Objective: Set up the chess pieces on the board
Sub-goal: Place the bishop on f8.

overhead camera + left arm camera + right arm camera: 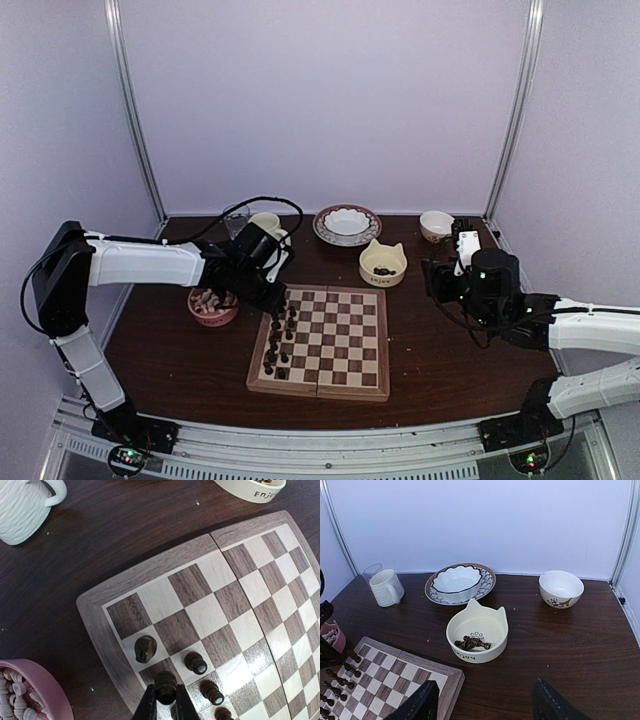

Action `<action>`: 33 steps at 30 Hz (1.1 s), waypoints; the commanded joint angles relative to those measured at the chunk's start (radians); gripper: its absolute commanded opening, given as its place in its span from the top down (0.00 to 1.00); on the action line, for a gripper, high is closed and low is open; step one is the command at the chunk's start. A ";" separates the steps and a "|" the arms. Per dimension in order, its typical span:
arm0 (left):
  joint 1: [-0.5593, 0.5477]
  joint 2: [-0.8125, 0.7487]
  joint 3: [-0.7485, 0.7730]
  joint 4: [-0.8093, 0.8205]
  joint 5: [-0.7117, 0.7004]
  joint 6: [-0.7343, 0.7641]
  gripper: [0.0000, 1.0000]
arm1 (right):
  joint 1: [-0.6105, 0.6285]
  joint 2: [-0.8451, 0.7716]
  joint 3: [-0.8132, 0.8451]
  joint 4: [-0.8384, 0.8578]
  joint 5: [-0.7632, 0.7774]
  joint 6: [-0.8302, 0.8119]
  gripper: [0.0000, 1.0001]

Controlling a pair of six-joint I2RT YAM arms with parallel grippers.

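The left gripper [165,702] is closed on a dark piece [165,685], its two black fingertips pinching the round head from either side over the far-left part of the board [220,600]. The wrist view does not show whether the base of the piece touches the square beneath. Just beside it stand more dark pieces [195,663]: a knight-like figure on the light square next to the corner square, and round-headed pawns in the next row, each upright on its own square. In the top view these make two short lines along the board's left edge. The board lies open and flat on the dark wooden table [450,350], its centre seam running from far to near. A pink bowl [40,675] holding cream pieces [12,700] sits just beside the board's far-left corner, and a white ribbed mug [25,505] stands farther back. The right gripper [485,707] hangs above the table to the right of the board, well apart from it, with its jaws spread wide and nothing between them. Ahead of it a cat-eared cream bowl [490,655] sits just beyond the board's far edge and holds a few spare dark pieces [472,643] lying on their sides. Behind that are a patterned plate [434,592] carrying a white scalloped bowl [457,580], a small cream bowl [561,587] with a flower motif at the far right, and a clear glass [370,571] behind the mug.
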 commanded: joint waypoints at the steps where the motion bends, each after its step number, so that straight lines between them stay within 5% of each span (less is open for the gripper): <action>1: 0.011 0.015 0.027 0.002 -0.002 0.014 1.00 | -0.005 -0.013 -0.008 0.007 -0.004 0.002 0.34; 33: 0.016 0.023 0.032 -0.008 0.030 0.017 0.83 | -0.004 -0.016 -0.006 0.004 -0.008 0.001 0.34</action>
